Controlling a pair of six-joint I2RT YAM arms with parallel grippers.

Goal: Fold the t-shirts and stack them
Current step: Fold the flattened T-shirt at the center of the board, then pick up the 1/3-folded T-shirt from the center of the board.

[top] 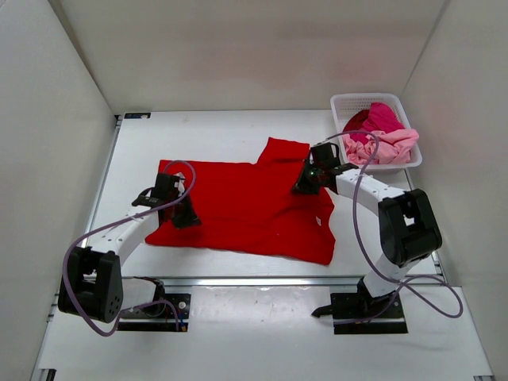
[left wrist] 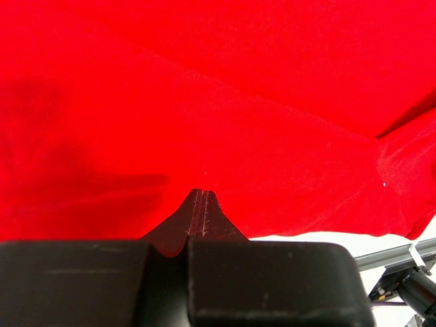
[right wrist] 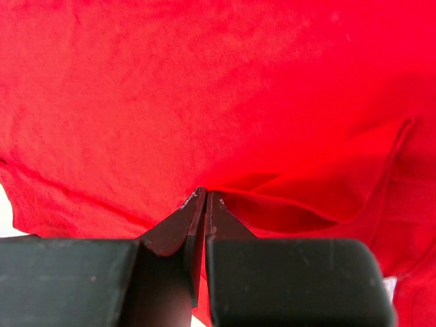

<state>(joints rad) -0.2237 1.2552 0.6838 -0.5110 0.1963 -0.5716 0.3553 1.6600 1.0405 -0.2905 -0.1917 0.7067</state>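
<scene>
Plainly, the red shirt (top: 246,206) is light, limp cloth with no stiffness. It lies spread nearly flat across the middle of the table (top: 222,131), 1 sleeve pointing toward the far side. It will drape, stretch and drag rather than slide as a sheet, so it probably wants lifting at 2 points along an edge or seam, where the doubled cloth gives the fingers something to bite. The left gripper (top: 184,213) sits over the shirt's left edge with its jaws pressed fully together. The wrist view shows the tips in plain sight above smooth red cloth, seemingly holding nothing. The right gripper (top: 304,184), at the right side below the sleeve, is likewise closed tight, a raised fold running straight into its tips. A thin pinch like this could slip free if pulled fast. The magenta shirt (top: 379,117) and pink shirt (top: 389,147) sit crumpled in the basket (top: 337,103) at the far right corner.
</scene>
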